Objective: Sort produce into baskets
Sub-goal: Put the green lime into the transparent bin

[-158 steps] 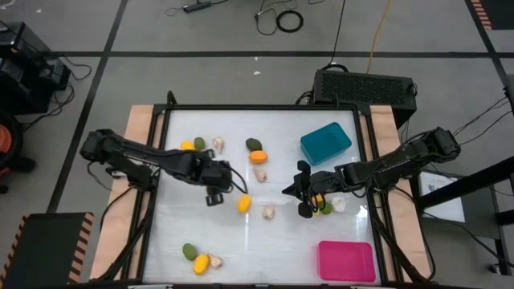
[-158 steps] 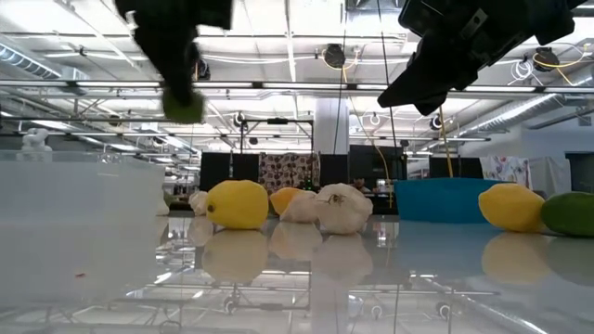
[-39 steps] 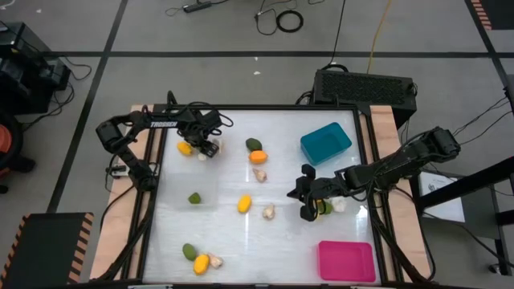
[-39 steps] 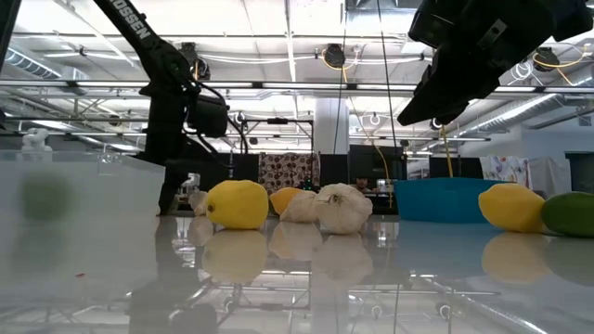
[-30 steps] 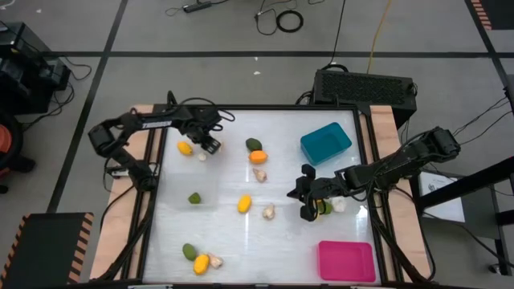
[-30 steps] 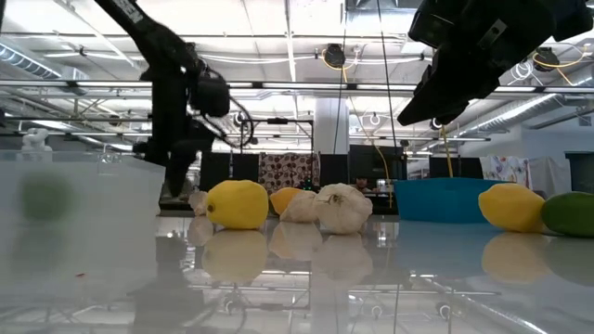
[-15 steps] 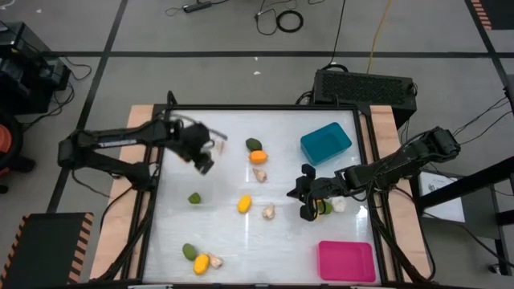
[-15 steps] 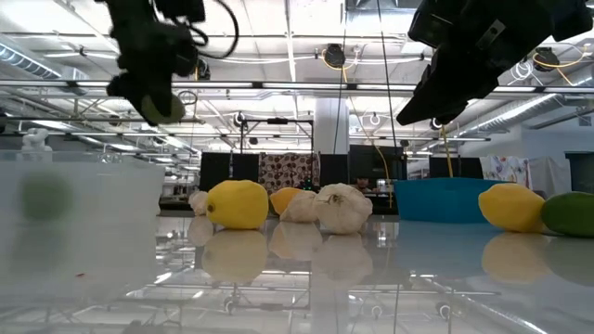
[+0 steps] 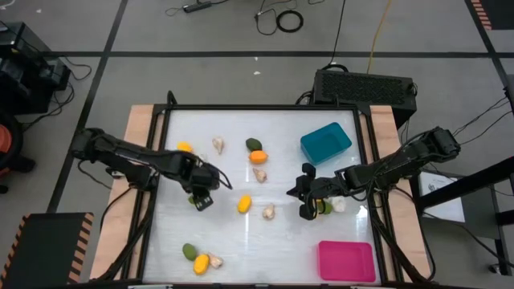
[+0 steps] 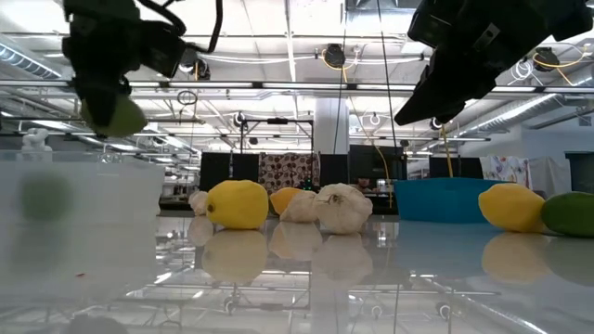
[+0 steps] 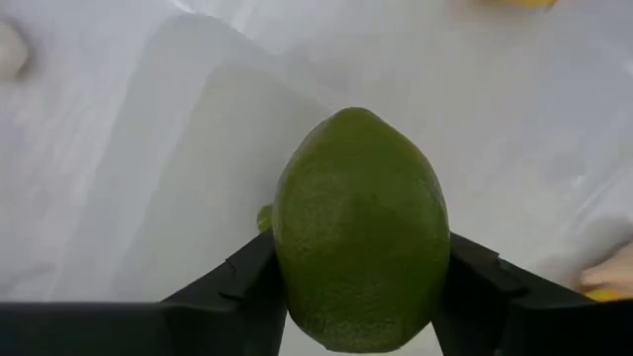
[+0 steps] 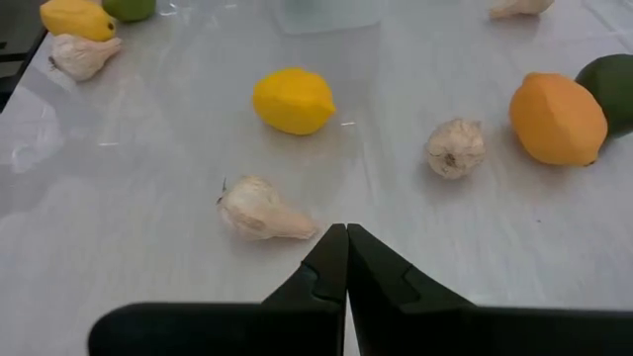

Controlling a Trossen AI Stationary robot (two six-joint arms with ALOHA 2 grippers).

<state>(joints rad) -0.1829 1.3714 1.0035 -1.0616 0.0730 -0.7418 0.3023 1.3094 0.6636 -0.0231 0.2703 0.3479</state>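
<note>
1. left gripper (image 11: 358,297) jaws pinching a green lime (image 11: 360,229) from both sides; lime oval, pebbled skin, pointed end away from the wrist; held up off the table (image 9: 233,245); in the low view it hangs high above the clear basket (image 10: 79,218)
2. high view: left gripper (image 9: 199,195) over the left-centre of the table, right above the whitish clear basket, which barely shows there; in the left wrist view the clear basket (image 11: 168,188) lies directly under the lime
3. clear basket contents: one blurred green piece (image 10: 45,198) seen through its wall in the low view; a sliver of green peeks out behind the held lime in the left wrist view
4. right gripper (image 12: 346,259) jaws pressed together, nothing between them; high view puts it (image 9: 306,195) right of centre, raised off the table, between the teal basket (image 9: 325,144) and the pink basket (image 9: 346,261)
5. teal basket at the back right, no contents seen; pink basket at the front right, no contents seen
6. loose produce on the table: yellow lemon (image 9: 244,204) and garlic (image 9: 268,212) near centre; orange piece (image 9: 258,157), green piece (image 9: 254,144) and another garlic (image 9: 259,173) behind them; yellow piece (image 9: 185,147) and garlic (image 9: 218,144) back left; green (image 9: 189,252), yellow (image 9: 201,262) and garlic (image 9: 214,261) cluster front left; yellow-green pieces and a pale one just beside the right gripper, partly hidden by it
</note>
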